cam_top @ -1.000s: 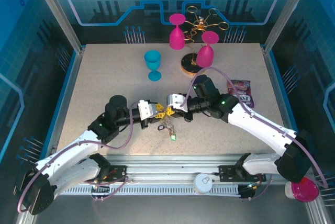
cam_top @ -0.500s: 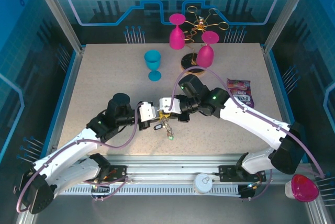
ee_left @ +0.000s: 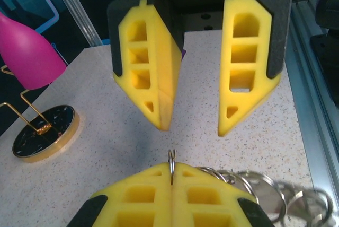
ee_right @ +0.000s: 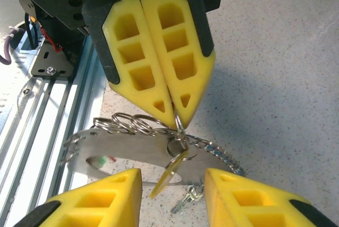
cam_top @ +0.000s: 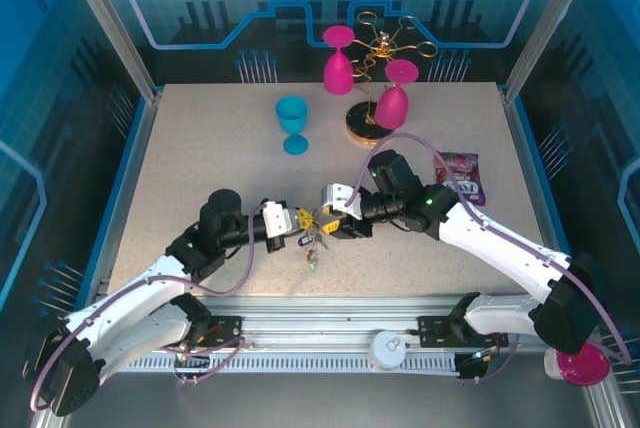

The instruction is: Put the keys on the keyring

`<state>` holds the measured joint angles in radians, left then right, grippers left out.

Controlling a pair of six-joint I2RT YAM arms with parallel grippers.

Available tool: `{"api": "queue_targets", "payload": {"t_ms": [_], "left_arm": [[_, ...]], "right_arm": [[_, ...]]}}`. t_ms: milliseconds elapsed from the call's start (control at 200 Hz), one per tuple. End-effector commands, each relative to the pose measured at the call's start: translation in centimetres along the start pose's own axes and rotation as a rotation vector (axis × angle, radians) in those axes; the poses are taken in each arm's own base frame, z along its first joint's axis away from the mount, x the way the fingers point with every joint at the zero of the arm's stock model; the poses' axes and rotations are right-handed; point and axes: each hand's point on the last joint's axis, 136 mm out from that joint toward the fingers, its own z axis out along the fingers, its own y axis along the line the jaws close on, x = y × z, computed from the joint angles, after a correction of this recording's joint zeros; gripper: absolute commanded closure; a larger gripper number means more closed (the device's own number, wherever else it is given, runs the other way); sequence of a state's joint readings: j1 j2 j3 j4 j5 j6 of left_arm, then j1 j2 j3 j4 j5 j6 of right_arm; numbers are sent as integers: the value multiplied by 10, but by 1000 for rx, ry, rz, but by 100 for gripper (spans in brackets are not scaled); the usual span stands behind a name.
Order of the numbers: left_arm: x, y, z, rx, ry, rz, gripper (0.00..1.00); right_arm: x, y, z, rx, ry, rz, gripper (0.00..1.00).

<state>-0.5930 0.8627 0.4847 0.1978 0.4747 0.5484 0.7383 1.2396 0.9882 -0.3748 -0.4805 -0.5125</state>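
Note:
My left gripper (ee_left: 172, 167) is shut on a small silvery split ring (ee_left: 171, 157) of the keyring, held well above the table. From that ring (ee_right: 179, 125) hang a yellow-headed key (ee_right: 170, 175), a row of silvery chain rings (ee_right: 130, 123) and a flat metal tag (ee_right: 124, 150). A small silver key (ee_right: 188, 200) hangs from the bunch, above the table. My right gripper (ee_right: 172, 179) faces the left one, open, its yellow fingers (ee_left: 159, 92) on either side of the hanging yellow key without touching it. From above, the two grippers (cam_top: 297, 223) (cam_top: 335, 225) meet over the bunch (cam_top: 313, 248).
A blue goblet (cam_top: 293, 123) stands at the back. Behind it, two pink goblets (cam_top: 338, 60) hang on a gold wire rack (cam_top: 385, 48) with a round base (ee_left: 45, 134). A snack packet (cam_top: 462, 176) lies at the right. The metal rail (ee_right: 37, 121) runs along the near edge.
Both grippers have shifted a little toward the near edge, carrying the hanging bunch with them. The right gripper has opened.

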Motion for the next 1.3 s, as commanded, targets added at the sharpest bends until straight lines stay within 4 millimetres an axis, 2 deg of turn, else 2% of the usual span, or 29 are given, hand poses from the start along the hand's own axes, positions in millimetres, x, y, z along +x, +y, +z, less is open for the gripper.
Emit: {"api": "queue_targets", "payload": {"t_ms": [0,260,515,620,720,786,841,936,1096,1246,1296], "left_arm": [[-27,0,-4,3,-120,35,100],[-30,-7,-5,37,-156,12,100],[-33,-9,-5,51,-175,-2,100],[-34,-9,-5,55,-185,-7,100],[-34,-9,-4,55,-188,-12,100],[-33,-4,-4,25,-172,-17,100],[-28,1,-4,-4,-140,-20,86],[-17,6,-1,-16,-53,-15,83],[-7,9,2,-1,55,2,85],[-4,9,5,24,103,14,86],[-3,9,6,30,114,18,89]], "right_arm": [[-9,-3,-2,0,-51,14,63],[-19,-7,-2,12,-125,13,68],[-26,0,-4,-25,-171,-12,75],[-29,0,-3,-34,-181,-18,82],[-30,1,-2,-44,-182,-22,100],[-31,-1,-3,-37,-167,-27,100],[-29,-1,-4,-34,-143,-36,100],[-23,3,-2,-42,-65,-62,100],[-16,9,5,-74,84,-115,100],[-22,13,11,-92,144,-166,100],[-27,13,13,-89,145,-181,100]]}}
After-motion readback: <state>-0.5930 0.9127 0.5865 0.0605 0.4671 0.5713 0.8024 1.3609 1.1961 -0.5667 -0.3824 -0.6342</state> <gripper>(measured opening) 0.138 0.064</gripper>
